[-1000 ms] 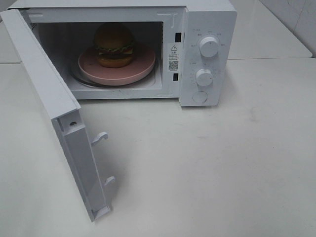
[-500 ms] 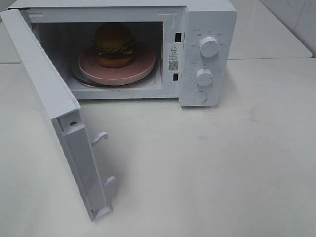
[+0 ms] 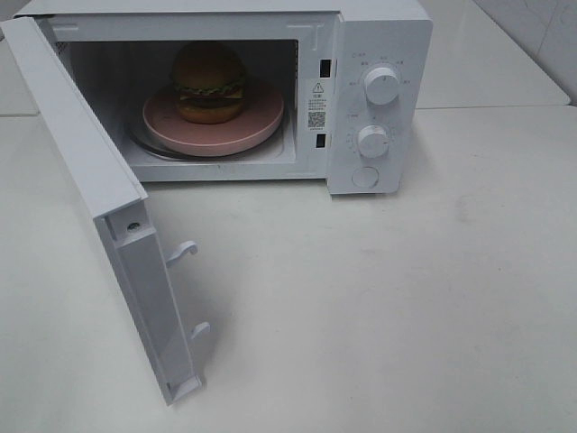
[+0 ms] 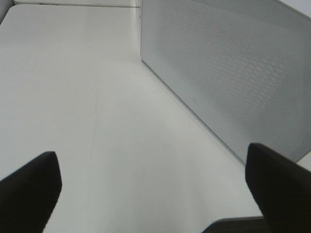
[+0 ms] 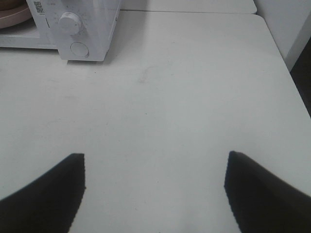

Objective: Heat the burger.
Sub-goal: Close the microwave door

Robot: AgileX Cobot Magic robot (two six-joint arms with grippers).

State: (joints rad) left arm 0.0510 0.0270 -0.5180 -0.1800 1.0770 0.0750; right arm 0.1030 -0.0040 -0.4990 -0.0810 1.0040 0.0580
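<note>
White is nearly everything in the high view. A boxy white microwave oven stands in the upper part of the frame on a pale, smooth surface. Its flat white door is swung wide open and reaches down to the lower left of the frame.

Inside the chamber, at the upper centre, the burger with a glossy golden-brown bun, green lettuce, yellow cheese and a dark patty sits upright on a round pink plate, on the left rear part of it. Two round white knobs and one round white button are on the panel to the right of the chamber.

The left pincer is released. Its black fingers stand far apart with nothing between them, over the bare surface and near the dotted face of the door. The right pincer is released too and grasps nothing. It is over the bare surface, well apart from the knob panel.
</note>
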